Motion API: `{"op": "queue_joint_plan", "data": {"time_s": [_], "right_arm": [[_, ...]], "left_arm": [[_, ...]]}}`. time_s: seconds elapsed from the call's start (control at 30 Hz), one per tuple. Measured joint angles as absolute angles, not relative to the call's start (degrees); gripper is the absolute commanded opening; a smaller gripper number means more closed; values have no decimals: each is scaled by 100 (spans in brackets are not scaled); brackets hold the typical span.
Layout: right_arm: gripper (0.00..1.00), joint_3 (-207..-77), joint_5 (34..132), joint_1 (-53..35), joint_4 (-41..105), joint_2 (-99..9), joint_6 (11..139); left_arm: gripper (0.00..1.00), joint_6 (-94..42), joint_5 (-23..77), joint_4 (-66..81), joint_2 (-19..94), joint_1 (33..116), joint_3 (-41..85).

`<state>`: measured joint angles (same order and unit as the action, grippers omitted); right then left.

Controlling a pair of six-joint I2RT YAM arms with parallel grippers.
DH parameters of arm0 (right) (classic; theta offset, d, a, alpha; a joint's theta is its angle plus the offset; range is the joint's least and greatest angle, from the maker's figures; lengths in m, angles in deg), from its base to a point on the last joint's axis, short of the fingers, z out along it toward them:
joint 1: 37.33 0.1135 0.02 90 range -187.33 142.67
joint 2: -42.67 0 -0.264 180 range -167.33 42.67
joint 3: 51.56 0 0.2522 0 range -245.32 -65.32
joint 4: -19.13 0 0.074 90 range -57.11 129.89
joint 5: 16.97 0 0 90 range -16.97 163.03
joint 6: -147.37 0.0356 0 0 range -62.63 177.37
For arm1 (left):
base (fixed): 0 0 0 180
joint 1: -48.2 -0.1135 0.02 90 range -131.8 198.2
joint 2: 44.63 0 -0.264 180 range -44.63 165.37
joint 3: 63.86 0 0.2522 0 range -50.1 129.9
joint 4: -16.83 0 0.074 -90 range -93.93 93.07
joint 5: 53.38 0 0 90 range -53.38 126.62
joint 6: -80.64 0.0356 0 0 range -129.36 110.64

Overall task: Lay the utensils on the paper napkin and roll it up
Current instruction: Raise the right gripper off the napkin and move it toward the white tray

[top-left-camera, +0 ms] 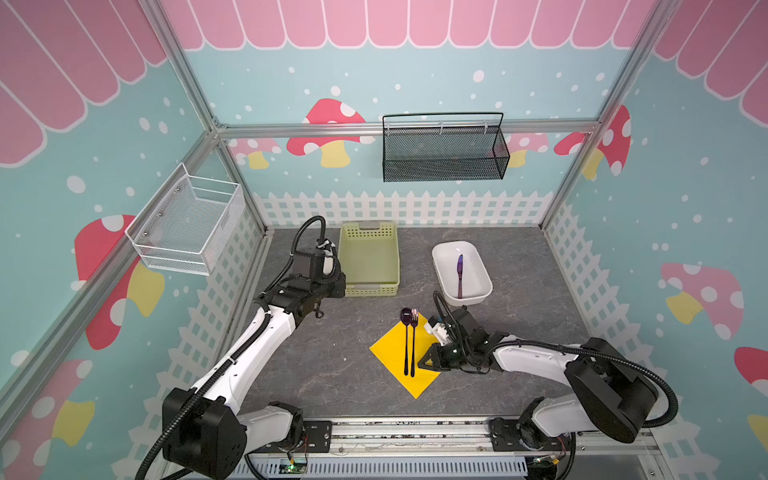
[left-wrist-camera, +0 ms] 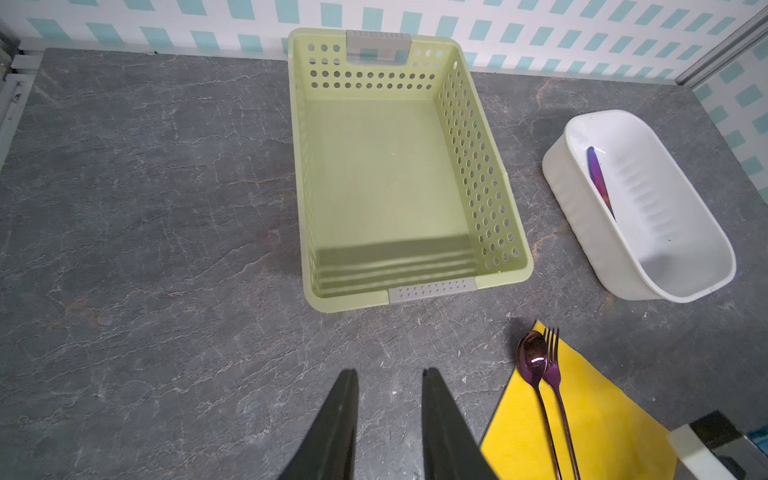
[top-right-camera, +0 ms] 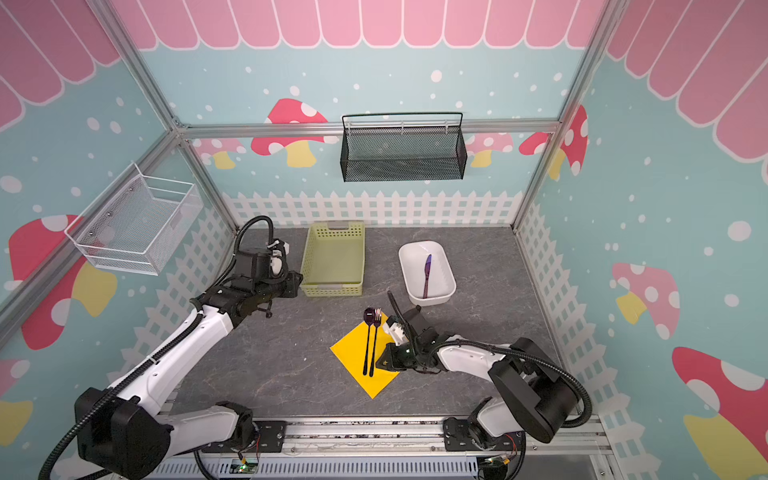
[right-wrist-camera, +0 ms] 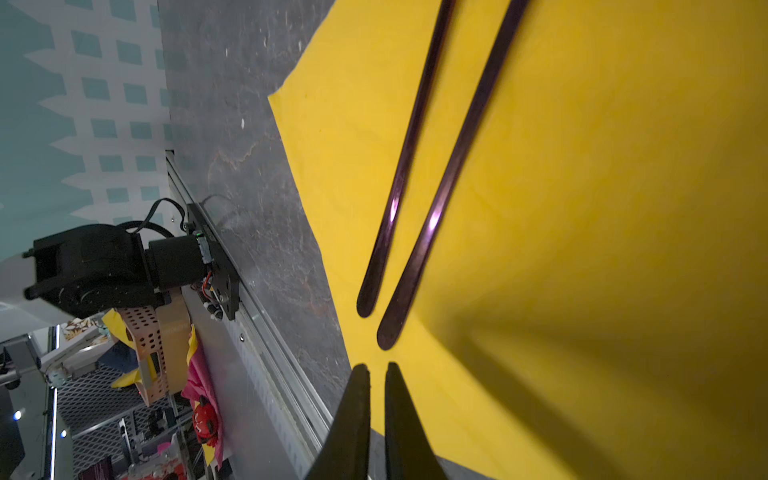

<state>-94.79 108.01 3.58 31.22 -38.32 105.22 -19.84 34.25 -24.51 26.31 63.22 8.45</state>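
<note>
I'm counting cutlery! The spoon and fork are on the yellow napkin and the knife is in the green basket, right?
No: the knife lies in the white tub, as a top view shows. The spoon and fork are on the yellow napkin.

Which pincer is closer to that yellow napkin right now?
Right. The right pincer sits at the edge of the napkin, by the spoon and fork handles; the left pincer hangs apart, over table near the green basket.
</note>
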Motion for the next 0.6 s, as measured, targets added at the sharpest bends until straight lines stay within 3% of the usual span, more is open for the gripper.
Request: {"op": "queue_joint_plan", "data": {"time_s": [0.6], "right_arm": [[18,-9324,11064,959,2248,-4501,10907]], "left_arm": [[29,-1984,3425,-2451,2631,6322,845]]}}
